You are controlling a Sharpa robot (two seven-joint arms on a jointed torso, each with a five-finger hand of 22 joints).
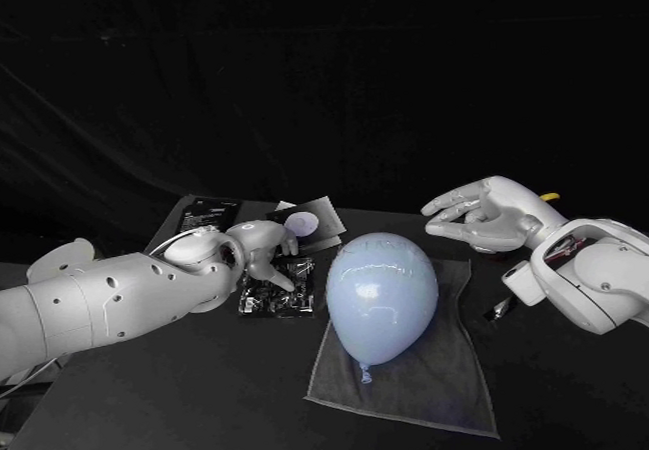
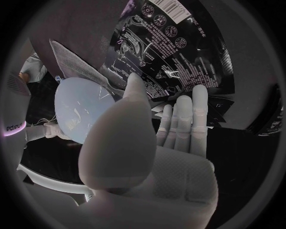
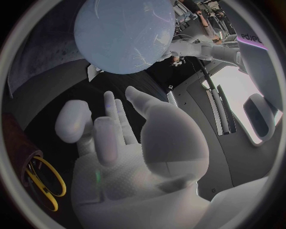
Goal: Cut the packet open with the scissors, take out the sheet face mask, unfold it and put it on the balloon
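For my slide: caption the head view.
Left hand over black packet, pale blue balloon on grey cloth, right hand empty.

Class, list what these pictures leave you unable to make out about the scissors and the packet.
Scissors: blades hidden inside the brown holder in the right wrist view; in the head view the right hand hides most of them.
Packet: whether it is cut open; the left hand covers part of it in the head view.

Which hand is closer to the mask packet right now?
Left. The left hand is directly above the packet; the right hand hangs to the right of the balloon, well apart from the packet.
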